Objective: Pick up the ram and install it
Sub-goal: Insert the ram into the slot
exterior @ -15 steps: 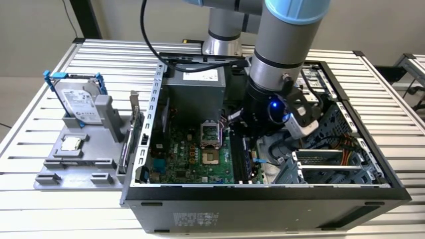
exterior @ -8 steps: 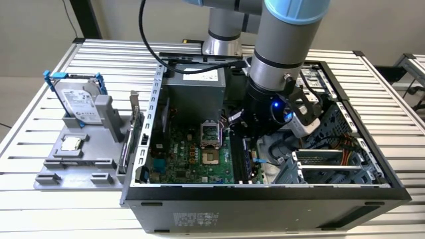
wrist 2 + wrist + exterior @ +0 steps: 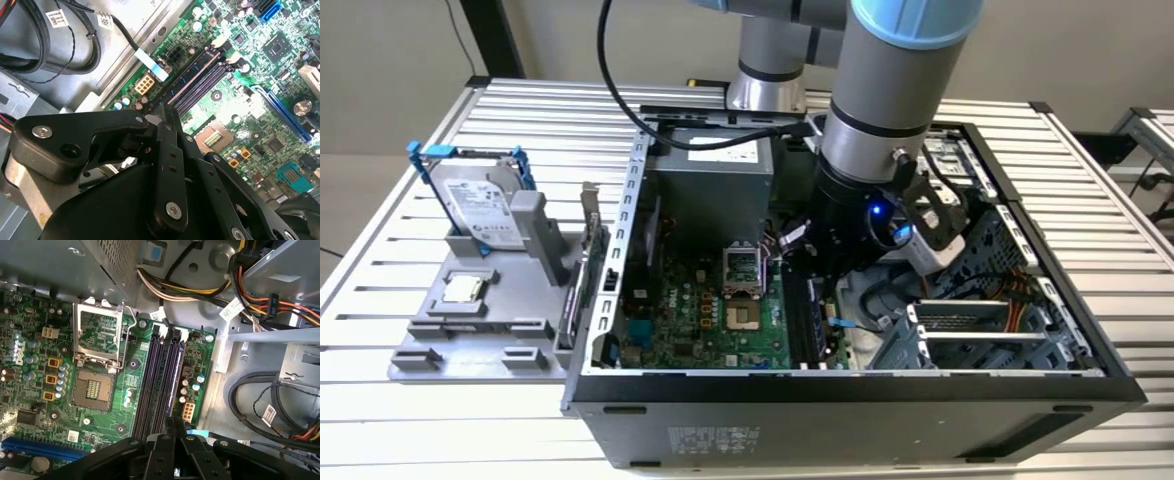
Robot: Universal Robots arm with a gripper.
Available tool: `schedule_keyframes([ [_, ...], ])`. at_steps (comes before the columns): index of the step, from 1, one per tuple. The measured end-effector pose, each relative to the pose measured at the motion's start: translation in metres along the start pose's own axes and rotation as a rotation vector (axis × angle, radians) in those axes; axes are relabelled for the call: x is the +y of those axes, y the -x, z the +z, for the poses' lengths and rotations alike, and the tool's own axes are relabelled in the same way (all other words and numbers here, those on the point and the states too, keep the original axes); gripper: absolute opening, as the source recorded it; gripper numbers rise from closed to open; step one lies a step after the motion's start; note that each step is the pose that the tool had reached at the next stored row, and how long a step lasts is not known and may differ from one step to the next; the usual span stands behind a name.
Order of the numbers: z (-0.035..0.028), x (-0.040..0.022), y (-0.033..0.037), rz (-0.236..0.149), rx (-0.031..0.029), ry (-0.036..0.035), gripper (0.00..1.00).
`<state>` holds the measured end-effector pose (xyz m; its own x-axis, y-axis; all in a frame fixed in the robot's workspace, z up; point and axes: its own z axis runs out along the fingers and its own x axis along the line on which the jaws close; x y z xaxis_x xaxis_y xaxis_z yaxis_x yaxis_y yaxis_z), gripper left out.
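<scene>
The ram [image 3: 175,375] was seen seated on edge in one of the black memory slots [image 3: 811,310], its bluish long axis running straight away from the gripper [image 3: 175,422] along the slot row. In the exterior view that row was laid from 12 to 6 o'clock inside the open computer case [image 3: 854,385], at 3 o'clock from the processor socket [image 3: 740,268]. In both wrist views the fingers [image 3: 172,145] were found pressed together directly over the near end of the ram [image 3: 195,75]. Whether its edge was pinched or only borne upon could not be told. The arm was lowered into the case, which was set on the worktop [image 3: 427,420].
</scene>
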<state>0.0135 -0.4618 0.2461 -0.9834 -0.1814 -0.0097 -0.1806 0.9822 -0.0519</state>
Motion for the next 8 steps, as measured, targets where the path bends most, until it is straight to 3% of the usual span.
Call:
schedule_keyframes([
  [8,0.0000,0.0000,0.0000,-0.070,-0.0036,0.0007,0.00],
])
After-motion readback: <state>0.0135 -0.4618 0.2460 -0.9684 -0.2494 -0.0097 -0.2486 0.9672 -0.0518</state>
